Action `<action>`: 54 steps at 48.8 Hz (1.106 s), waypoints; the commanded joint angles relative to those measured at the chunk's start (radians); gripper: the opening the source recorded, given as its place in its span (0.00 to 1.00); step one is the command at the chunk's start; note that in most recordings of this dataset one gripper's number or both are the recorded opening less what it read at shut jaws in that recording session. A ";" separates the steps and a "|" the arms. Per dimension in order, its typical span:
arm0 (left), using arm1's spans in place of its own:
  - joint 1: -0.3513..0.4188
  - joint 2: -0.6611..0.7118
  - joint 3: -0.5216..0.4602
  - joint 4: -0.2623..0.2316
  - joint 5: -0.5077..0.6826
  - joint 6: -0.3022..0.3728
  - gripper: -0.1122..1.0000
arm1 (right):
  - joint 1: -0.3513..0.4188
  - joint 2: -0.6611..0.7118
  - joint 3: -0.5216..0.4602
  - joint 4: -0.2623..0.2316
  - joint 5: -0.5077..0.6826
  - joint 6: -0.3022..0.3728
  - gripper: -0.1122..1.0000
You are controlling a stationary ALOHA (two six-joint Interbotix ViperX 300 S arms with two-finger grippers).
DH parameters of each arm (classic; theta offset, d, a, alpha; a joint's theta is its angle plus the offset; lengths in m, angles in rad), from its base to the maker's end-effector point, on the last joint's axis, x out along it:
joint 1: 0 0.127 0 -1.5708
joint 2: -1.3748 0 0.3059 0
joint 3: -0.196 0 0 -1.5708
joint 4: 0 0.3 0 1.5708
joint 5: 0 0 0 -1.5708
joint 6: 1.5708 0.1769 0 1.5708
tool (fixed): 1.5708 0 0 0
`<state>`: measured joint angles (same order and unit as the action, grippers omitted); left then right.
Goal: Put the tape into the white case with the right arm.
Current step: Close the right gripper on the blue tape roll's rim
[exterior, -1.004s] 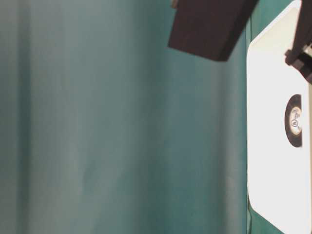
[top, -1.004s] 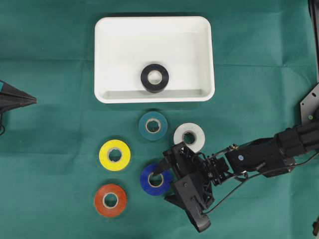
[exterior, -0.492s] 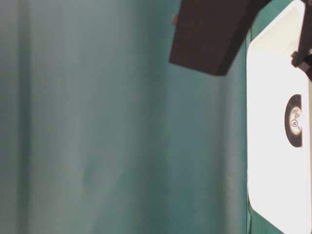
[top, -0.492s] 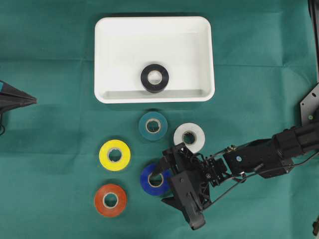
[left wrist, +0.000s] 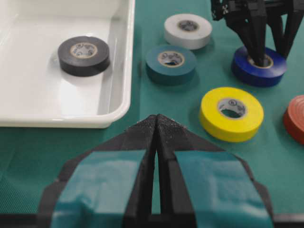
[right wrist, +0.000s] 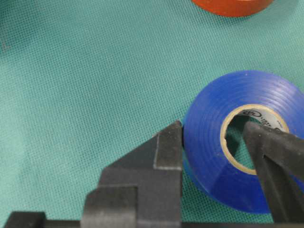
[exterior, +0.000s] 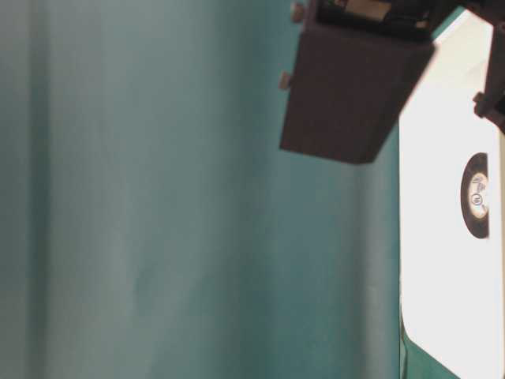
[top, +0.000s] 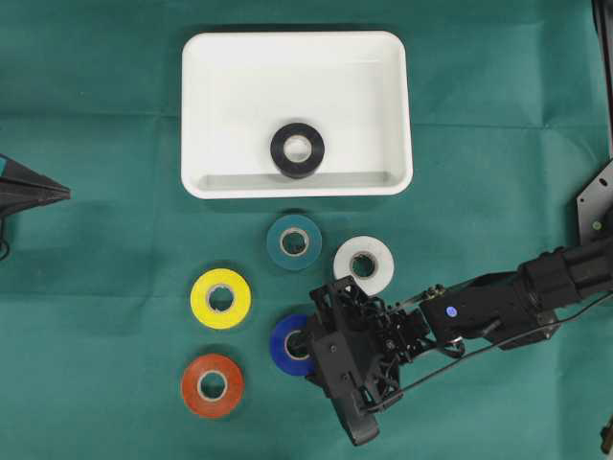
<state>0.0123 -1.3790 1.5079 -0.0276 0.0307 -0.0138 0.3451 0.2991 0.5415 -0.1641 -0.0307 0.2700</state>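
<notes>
The blue tape (top: 282, 347) lies flat on the green cloth, below the white case (top: 297, 39). My right gripper (top: 307, 344) is shut on the roll's wall. In the right wrist view one finger (right wrist: 168, 147) presses the outside of the blue tape (right wrist: 209, 147) and the other finger (right wrist: 270, 152) stands inside its hole. The roll rests on the cloth. A black tape (top: 297, 150) lies inside the case. My left gripper (top: 59, 193) is shut and empty at the left edge, far from the rolls; its tips (left wrist: 156, 119) meet in the left wrist view.
Loose rolls surround the blue one: teal (top: 294, 241), white (top: 364, 264), yellow (top: 220, 298) and orange-red (top: 212, 385). The right arm (top: 498, 305) reaches in from the right edge. The table-level view shows the white case (exterior: 442, 300) and a dark housing (exterior: 347, 95).
The right gripper's fingers have closed from wide apart onto the blue tape's wall, and the gripper has turned slightly. The left gripper has not moved.
</notes>
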 commanded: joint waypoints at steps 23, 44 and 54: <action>0.000 0.008 -0.011 0.003 -0.005 0.000 0.11 | -0.005 -0.080 -0.015 -0.002 0.018 0.003 0.12; 0.000 0.008 -0.011 0.003 -0.005 0.000 0.11 | -0.005 -0.110 -0.015 -0.003 0.041 0.002 0.12; 0.000 0.008 -0.011 0.003 -0.005 0.000 0.11 | -0.005 -0.121 -0.015 -0.003 0.043 0.002 0.12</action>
<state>0.0107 -1.3806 1.5079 -0.0261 0.0307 -0.0138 0.3421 0.2240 0.5384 -0.1641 0.0153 0.2700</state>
